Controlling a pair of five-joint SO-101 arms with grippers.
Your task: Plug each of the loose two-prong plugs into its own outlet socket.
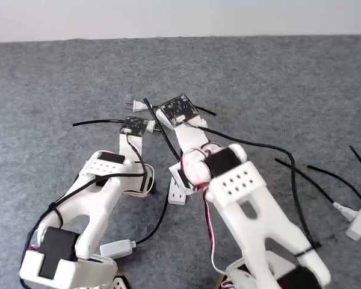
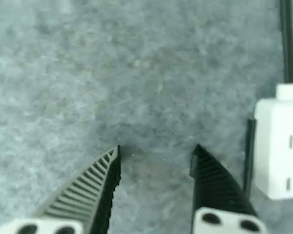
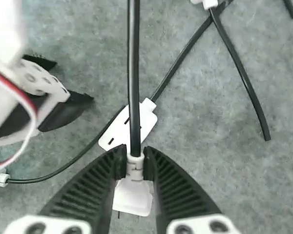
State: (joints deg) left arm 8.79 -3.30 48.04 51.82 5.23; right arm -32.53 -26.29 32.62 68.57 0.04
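Plug (image 3: pixel 132 197) gripped in the right jaws, which are closed on its neck where the cord (image 3: pixel 133 73) leaves it. The cord runs straight up the frame from the tips and crosses over a socket (image 3: pixel 116 132) lying flat on the desk (image 3: pixel 210 97) just beyond them. Left jaws are open and hold nothing, low over bare desk. A white socket body sits at the right of their view, just beside one finger (image 2: pixel 215 185) and not between the two. In the high view a second plug (image 1: pixel 132 106) lies loose at upper centre.

Risks as we judge them:
- The socket is unrestrained. A push from the plug would likely slide it across the desk rather than seat the prongs.
- The grip is high on the neck, so the stiff cord could twist the plug in the jaws.
- The prongs seem to point back toward the wrist, away from the socket. We cannot be sure, but if so the plug needs turning first.
- The cord in the air above the socket may snag or drag it.
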